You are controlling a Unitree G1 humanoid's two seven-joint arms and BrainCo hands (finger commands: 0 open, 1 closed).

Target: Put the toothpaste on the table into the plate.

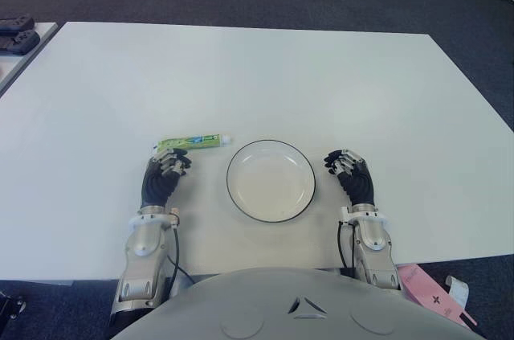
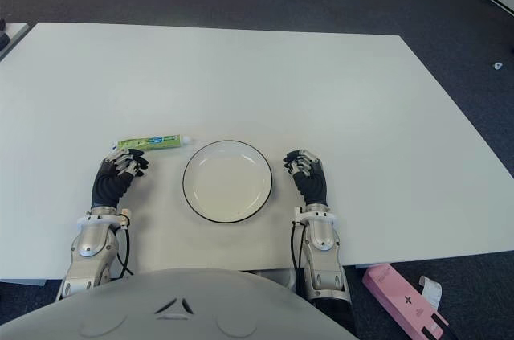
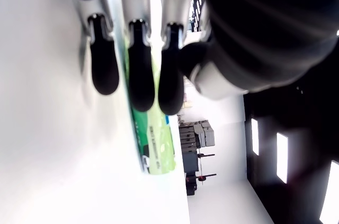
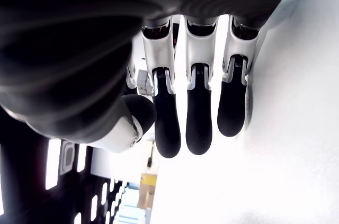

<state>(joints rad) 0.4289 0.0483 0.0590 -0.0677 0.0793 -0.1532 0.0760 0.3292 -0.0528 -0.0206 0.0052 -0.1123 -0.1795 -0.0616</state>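
Hovering just short of the toothpaste [image 1: 193,143], left hand [image 1: 163,178] fingers [image 3: 142,70] hang relaxed, holding nothing.

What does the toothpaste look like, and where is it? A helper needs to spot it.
On the white table, find the round plate near the front edge. Just to its left, beyond the left robot hand, lies the toothpaste: a small green tube with a white cap, the only green thing there.

Green toothpaste [image 1: 191,143] with white cap; white plate [image 1: 241,200], thin black rim; white table [image 1: 265,75]; black-and-silver left hand [image 1: 164,173], right hand [image 1: 350,170].
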